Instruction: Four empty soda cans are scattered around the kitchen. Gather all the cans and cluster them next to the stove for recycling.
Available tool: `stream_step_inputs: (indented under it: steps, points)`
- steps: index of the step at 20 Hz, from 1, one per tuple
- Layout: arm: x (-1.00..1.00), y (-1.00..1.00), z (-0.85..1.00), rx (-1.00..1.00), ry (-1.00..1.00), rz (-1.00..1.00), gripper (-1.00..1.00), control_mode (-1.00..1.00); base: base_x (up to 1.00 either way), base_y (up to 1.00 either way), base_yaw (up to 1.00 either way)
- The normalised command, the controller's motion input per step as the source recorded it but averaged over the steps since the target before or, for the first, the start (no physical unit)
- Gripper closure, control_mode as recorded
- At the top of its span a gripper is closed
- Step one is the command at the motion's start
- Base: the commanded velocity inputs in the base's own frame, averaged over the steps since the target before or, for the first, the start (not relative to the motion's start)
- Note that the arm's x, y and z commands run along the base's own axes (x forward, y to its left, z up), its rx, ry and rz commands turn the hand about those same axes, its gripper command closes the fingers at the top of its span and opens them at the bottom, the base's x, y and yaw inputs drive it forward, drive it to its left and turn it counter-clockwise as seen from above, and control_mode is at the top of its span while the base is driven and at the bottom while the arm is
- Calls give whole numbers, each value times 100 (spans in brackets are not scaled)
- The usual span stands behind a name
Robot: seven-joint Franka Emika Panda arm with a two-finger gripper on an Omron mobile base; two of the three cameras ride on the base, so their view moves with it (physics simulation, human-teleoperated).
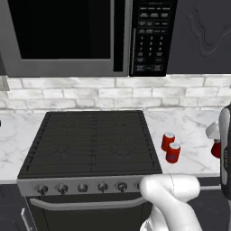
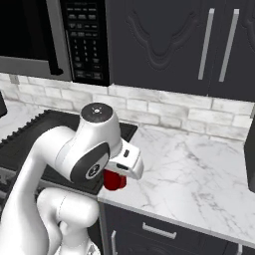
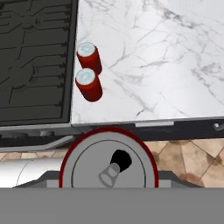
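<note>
While the gripper clamps an upright red silver-topped can, two matching cans stand ahead — just beside the black grated stove.

Stove: black grated cooktop, silver front strip with dark knobs, black oven door with silver bar handle
Two soda cans just right of stove: red bodies, silver tops
Third can, nearest in hand view: red rim, grey-silver lid with dark opening
Worktop right of stove: white marble, grey veining
Wall behind stove: whitish-grey brick pattern
Microwave above stove: silver frame, black window, black keypad
Cabinets right of microwave: dark, silver handles
Floor: brown tiles
</note>
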Motion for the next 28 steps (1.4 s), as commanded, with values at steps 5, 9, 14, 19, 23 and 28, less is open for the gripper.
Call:
stream_step_inputs:
  steps: [5,9,14,19,23,28]
  points:
    - [40,0,-13,0,0,0,100,-100,0,0,0]
    - [33,0,-27,0,0,0,100,-100,0,0,0]
    - [31,0,-30,0,0,0,100,-100,0,0,0]
    - [26,0,-6,0,0,0,100,-100,0,0,0]
    - [21,-1,0,1,0,0,100,-100,0,0,0]
    - [22,-9,-10,0,0,0,100,-100,0,0,0]
